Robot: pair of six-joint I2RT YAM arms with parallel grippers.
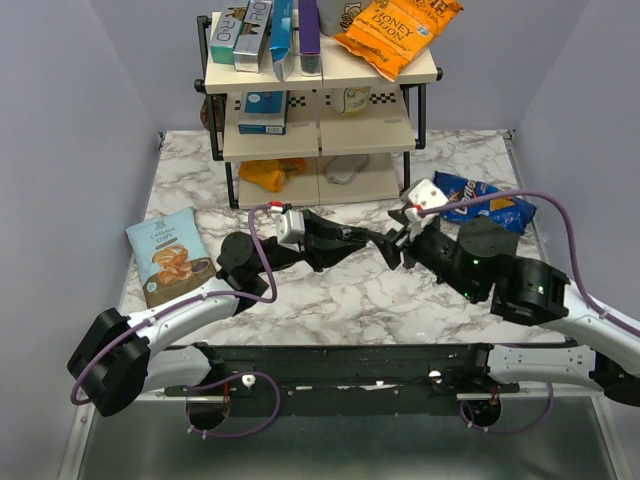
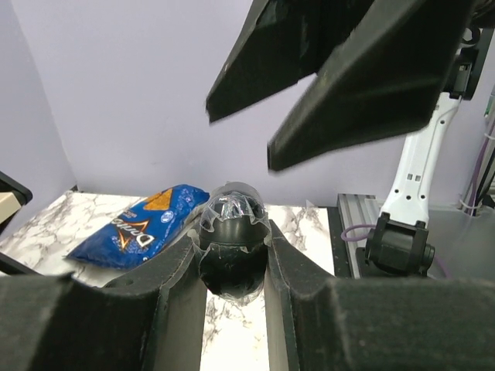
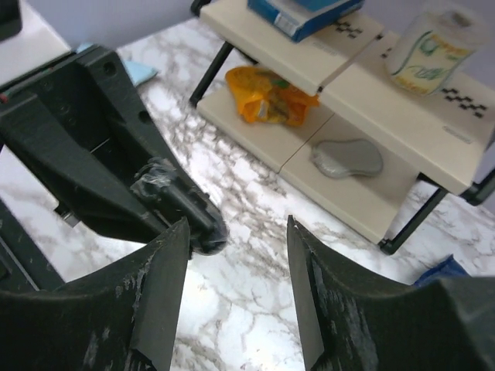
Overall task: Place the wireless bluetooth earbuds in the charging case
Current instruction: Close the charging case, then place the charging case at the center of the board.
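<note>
Two hands meet mid-frame: my left hand [image 2: 232,232] clenched on charging case [image 3: 184,207], right hand [image 3: 236,255] released, empty. Risk: right nudges case, grip slips, drop to tabletop [image 1: 350,300].

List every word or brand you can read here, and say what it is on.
"HONEY DIJON": orange bag on the top shelf.
"Doritos": blue bag.
"CASSAVA CHIPS": pale bag, small and only just legible.
Boxes on the same shelf: print too blurred to read.
</note>
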